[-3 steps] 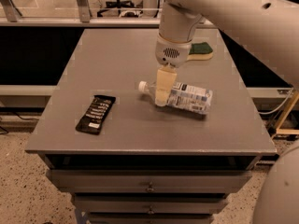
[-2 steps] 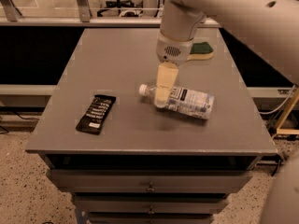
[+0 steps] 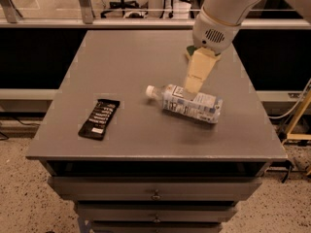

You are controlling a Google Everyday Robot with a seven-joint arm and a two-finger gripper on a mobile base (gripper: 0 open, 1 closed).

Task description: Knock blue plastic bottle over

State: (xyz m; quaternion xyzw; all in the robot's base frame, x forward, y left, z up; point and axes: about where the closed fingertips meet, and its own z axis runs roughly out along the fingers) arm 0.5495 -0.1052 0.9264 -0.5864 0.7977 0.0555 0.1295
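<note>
black packet [image 3: 99, 119] lies flat on the left of the table [image 3: 146, 47], well apart from the work. blue plastic bottle [image 3: 199, 108] lies on its side right of centre, cap pointing left, so the knock-over looks done. gripper [image 3: 191, 87] hangs against its upper side; apart or together, cannot tell.

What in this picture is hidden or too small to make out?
Camera view:
The sponge: mostly hidden behind the arm.
The gripper, at the upper side of the lying blue plastic bottle: contact cannot be told, since its tip overlaps the bottle.
Print on the bottle and on the black packet: too small to read.
</note>
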